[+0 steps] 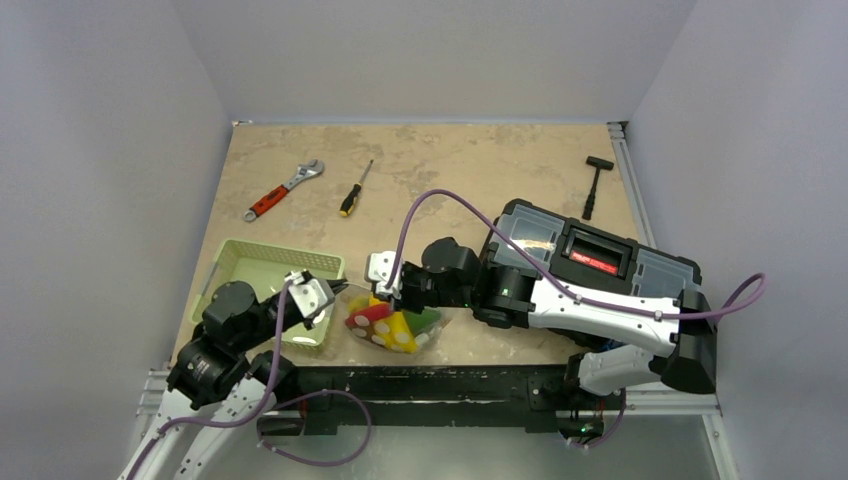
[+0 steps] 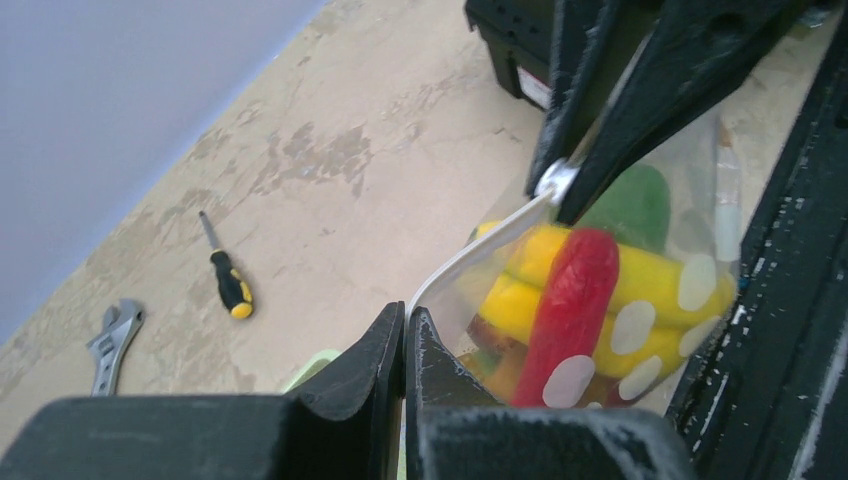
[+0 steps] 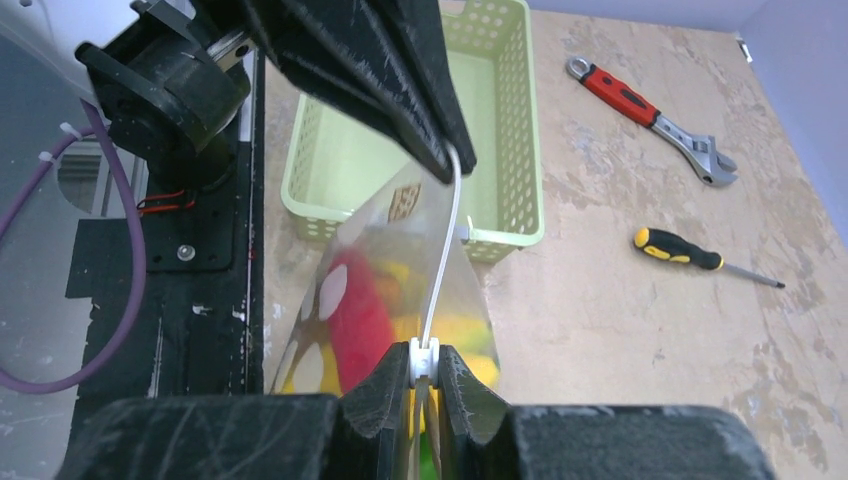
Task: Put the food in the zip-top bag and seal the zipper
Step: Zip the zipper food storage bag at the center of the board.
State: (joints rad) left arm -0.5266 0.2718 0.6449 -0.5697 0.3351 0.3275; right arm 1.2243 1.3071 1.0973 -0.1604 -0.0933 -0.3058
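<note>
The table has a mottled tan top with paler worn patches. Plain pale grey-lilac walls close it in on the left, the far side and the right. A metal rail runs along its right edge and a black base plate lies across the near edge.

At the far left lies a red-handled wrench, and just right of it a screwdriver with a yellow and black handle. A black hammer lies at the far right. Nearer on that side stands a black toolbox with a red latch. A pale green basket sits near left.

The zip-top bag is at the near edge, just right of the basket and left of the toolbox, stretched between the two arms. The food is inside it: yellow, green and orange pieces, with the red chilli lying against the dotted wall. I cannot tell whether the bag's bottom rests on the table.

The left gripper is closed, pinching the left end of the zipper. The zipper shows as a thin whitish strip running taut to the other arm. The right gripper is clamped partway along the strip, its fingers meeting over a small white piece.
</note>
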